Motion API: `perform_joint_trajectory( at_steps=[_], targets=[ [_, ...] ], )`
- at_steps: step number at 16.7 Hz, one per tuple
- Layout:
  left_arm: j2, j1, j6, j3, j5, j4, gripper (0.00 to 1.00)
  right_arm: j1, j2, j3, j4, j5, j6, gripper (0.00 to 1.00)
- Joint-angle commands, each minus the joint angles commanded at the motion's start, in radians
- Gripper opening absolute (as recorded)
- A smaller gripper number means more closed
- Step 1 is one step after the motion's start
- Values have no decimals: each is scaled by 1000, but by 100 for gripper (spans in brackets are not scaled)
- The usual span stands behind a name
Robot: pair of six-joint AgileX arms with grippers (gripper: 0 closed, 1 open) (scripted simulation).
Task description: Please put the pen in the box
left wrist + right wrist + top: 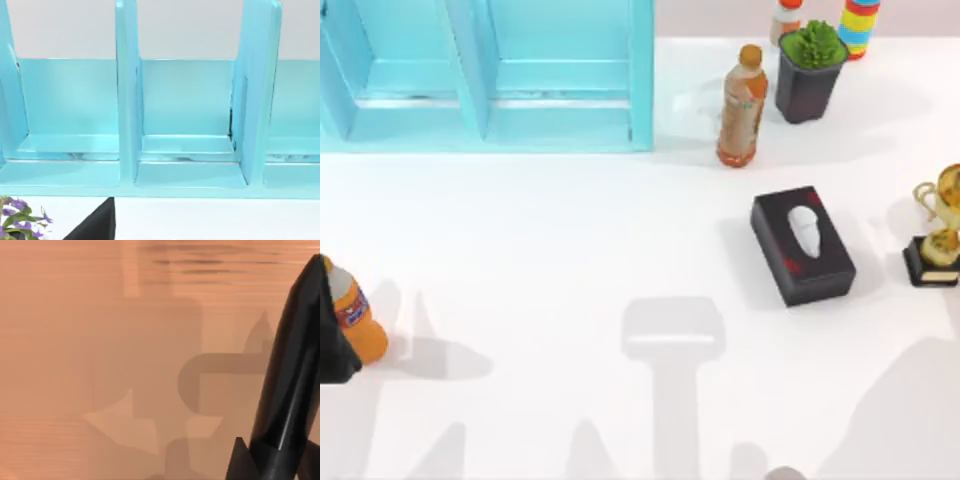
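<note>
**A:** status on the pen job?

**B:** Carry phase, I'd say. pen point(290, 375) sits right up against the right wrist cam, a slim black shaft slanting up over the bare surface point(570, 240). Dark finger bits flank its lower end, so the right tool point(275, 460) looks clamped narrow on it. Not 100% sure, the grip pt is at the frame edge.

**A:** target?

**B:** Reading it as the teal box point(485, 75), at the back-left of the surface, w/ open compartments split by upright dividers. The black tissue box point(802, 245) on the right has tissue poking out the slot and no real opening, so prob not that one.

**A:** left arm?

**B:** Idle. Its wrist cam faces the teal compartments head-on. Tool state there: can't tell.

**A:** next move?

**B:** IMO the right arm has to cross to the back-left, get the pen over one compartment btwn dividers, tilt it to fit, then open. Watch the tea bottle point(741, 105) and the potted plant point(810, 70), both just beside the box's right wall on that path. The orange bottle point(355, 310) at the left edge is well apart, no issue.
</note>
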Motion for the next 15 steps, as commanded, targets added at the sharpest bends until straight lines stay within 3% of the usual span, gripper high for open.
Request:
perform_joint_trajectory(
  at_steps=[9,15],
  targets=[
    [0,0,0,0,0,0,100,0,0,0,0,0,0,98],
    [0,0,0,0,0,0,100,0,0,0,0,0,0,100]
  ],
)
